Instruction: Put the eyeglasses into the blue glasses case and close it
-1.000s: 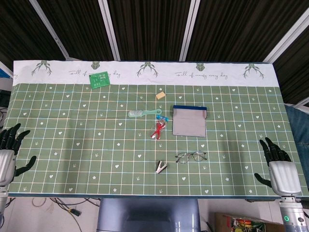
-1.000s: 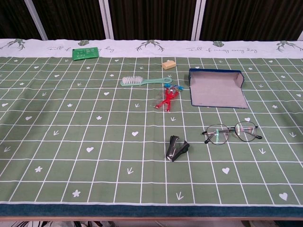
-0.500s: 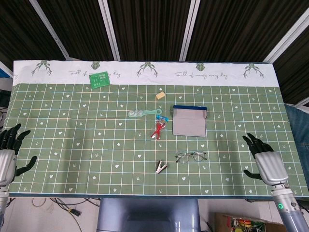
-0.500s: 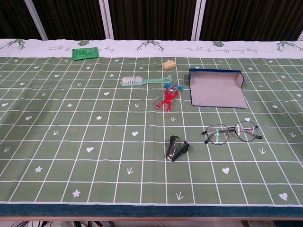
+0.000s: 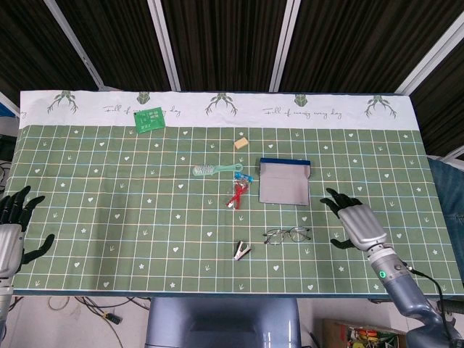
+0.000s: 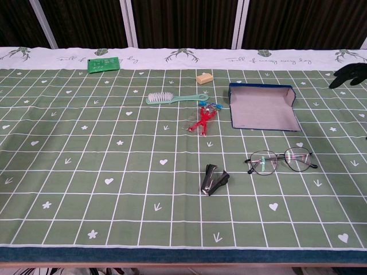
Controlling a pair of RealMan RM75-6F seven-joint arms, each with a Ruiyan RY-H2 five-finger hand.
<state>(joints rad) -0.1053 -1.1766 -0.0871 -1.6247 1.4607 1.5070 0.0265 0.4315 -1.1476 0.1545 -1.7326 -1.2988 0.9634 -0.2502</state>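
The right hand hovers spread and empty just right of the glasses, likely lining up a pickup. They lie on the table near the open case. The left hand waits spread at the table's edge.

We see both views bright and evenly lit, with light falling from above; the bench cloth shows small, soft shadows under the things and broad, soft ones away from them. The eyeglasses lenses carry coloured glare. Focus is sharp everywhere. The background behind the bench stays dark.
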